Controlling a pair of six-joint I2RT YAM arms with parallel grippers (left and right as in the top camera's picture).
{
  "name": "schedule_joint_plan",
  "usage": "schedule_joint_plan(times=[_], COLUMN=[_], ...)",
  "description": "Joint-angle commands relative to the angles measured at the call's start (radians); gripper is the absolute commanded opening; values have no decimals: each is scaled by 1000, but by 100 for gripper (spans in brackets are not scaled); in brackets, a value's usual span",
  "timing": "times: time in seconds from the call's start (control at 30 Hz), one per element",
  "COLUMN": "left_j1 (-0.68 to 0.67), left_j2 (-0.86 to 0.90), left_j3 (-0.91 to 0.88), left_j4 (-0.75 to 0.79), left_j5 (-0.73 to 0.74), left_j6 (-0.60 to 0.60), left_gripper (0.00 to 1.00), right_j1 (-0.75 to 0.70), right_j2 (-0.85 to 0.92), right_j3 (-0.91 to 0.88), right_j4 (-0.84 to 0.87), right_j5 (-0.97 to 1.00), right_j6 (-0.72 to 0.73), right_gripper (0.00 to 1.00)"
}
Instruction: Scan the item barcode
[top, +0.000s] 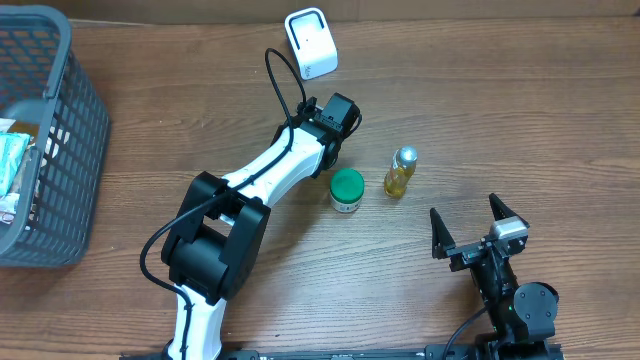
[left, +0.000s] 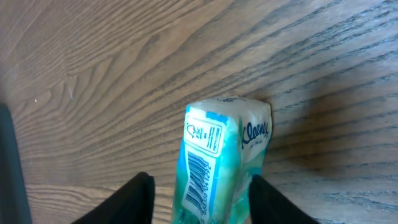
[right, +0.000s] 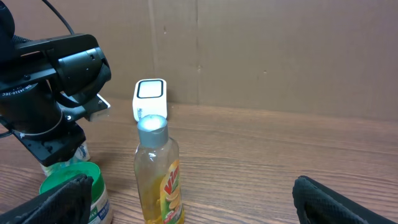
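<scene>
A teal Kleenex tissue pack (left: 217, 149) stands on the wood table, its barcode label facing the left wrist camera. My left gripper (left: 202, 186) straddles it with the jaws open: a gap shows on the left side, while the right finger (left: 264, 199) is at the pack's edge. From overhead the left gripper (top: 335, 120) covers the pack, just below the white Mentos container. The container (right: 150, 99) also shows in the right wrist view. My right gripper (top: 470, 225) is wide open near the front edge, holding nothing.
A yellow liquid bottle (top: 400, 172) and a green-lidded jar (top: 347, 189) stand between the two arms; in the right wrist view the bottle (right: 158, 174) and jar (right: 71, 186) are close ahead. A grey basket (top: 50, 130) with items sits at far left.
</scene>
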Motion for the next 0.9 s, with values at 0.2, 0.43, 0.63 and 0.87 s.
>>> schedule_joint_plan(times=[0.2, 0.43, 0.63, 0.87], left_j1=[18, 130, 257, 291], left_j2=[0, 1, 1, 1], left_j3=[108, 118, 116, 104], left_j4=[-75, -89, -99, -98], left_j5=[126, 398, 638, 732], left_j6=[-57, 16, 111, 190], left_gripper=[78, 81, 77, 76], right_j1=[1, 1, 1, 1], right_j2=[-7, -7, -7, -7], right_j3=[-11, -11, -11, -11], right_j4=[4, 4, 4, 4], right_j5=[-6, -6, -6, -6], right_j6=[1, 1, 1, 1], right_gripper=[100, 100, 100, 100])
